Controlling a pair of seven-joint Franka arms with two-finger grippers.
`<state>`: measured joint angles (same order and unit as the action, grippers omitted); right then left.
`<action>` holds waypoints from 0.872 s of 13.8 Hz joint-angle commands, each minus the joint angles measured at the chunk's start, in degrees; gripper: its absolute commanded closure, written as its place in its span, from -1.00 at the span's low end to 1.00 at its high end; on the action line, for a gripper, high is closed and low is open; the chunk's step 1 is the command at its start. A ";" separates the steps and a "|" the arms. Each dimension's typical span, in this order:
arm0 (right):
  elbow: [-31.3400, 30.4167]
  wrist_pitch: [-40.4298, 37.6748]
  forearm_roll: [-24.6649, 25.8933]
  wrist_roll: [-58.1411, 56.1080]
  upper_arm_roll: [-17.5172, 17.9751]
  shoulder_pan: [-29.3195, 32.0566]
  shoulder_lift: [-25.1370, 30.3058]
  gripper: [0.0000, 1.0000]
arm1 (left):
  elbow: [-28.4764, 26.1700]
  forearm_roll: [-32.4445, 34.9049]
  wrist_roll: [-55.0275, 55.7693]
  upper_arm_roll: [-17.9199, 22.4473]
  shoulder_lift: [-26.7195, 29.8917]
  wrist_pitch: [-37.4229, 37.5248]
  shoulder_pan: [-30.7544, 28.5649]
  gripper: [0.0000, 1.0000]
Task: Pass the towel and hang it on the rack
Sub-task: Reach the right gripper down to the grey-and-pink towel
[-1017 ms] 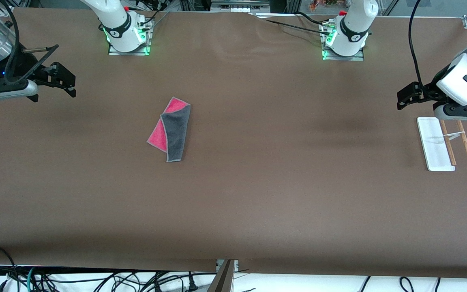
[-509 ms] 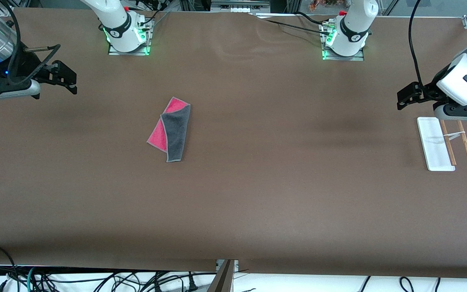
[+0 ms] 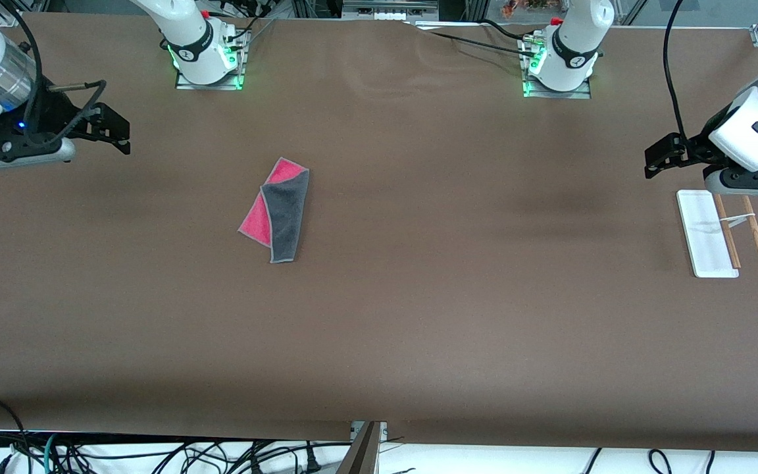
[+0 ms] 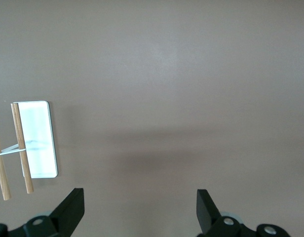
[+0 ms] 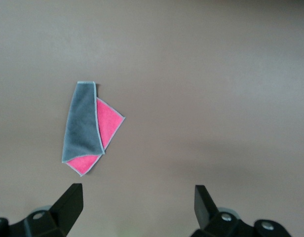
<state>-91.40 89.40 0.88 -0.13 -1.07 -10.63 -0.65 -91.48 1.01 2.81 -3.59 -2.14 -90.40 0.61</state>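
The towel (image 3: pixel 277 210) lies folded on the brown table, its dark grey face over its pink-red face; it also shows in the right wrist view (image 5: pixel 88 128). The rack (image 3: pixel 714 232) lies at the left arm's end of the table, a white base with two wooden rods; it also shows in the left wrist view (image 4: pixel 33 140). My right gripper (image 3: pixel 112 131) is open and empty, up in the air at the right arm's end, well apart from the towel. My left gripper (image 3: pixel 658 159) is open and empty, in the air beside the rack.
The two arm bases (image 3: pixel 208 56) (image 3: pixel 560 66) stand along the table's edge farthest from the front camera. Cables (image 3: pixel 155 454) hang below the edge nearest to that camera.
My right gripper has shifted slightly toward the towel. The left arm, the towel and the rack have not moved.
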 commanded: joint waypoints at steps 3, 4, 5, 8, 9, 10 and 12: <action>-5.00 3.65 -0.26 12.11 1.33 -4.21 -3.30 -1.00 | 0.34 1.10 0.00 -0.19 -0.06 -0.13 -0.17 -1.00; -5.97 5.93 -0.35 17.13 1.24 -6.48 -5.66 -1.00 | 0.34 1.10 0.09 -0.19 -0.06 -0.04 -0.17 -1.00; -6.25 7.44 -0.70 20.75 1.33 -7.29 -7.86 -0.99 | 0.34 1.10 0.09 -0.19 -0.06 -0.13 -0.17 -1.00; -10.26 13.66 -7.20 28.94 1.33 -9.40 -12.01 -0.99 | 0.34 1.10 0.09 -0.19 -0.06 -0.04 -0.17 -1.00; -13.95 17.09 -7.29 31.83 1.33 -10.36 -11.92 -0.99 | 0.34 1.10 0.09 -0.19 -0.06 -0.04 -0.17 -1.00; -18.25 20.69 -7.38 35.08 1.50 -11.50 -11.31 -0.99 | 0.34 1.10 0.09 -0.19 -0.06 -0.04 -0.17 -1.00; -25.64 26.93 -7.47 41.85 4.30 -12.22 -9.82 -0.99 | 0.34 1.10 0.09 -0.19 -0.06 -0.04 -0.17 -1.00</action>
<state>-108.33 110.74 -6.00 35.45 1.24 -21.87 -14.65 -91.48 1.01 2.81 -3.59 -2.15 -90.40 0.58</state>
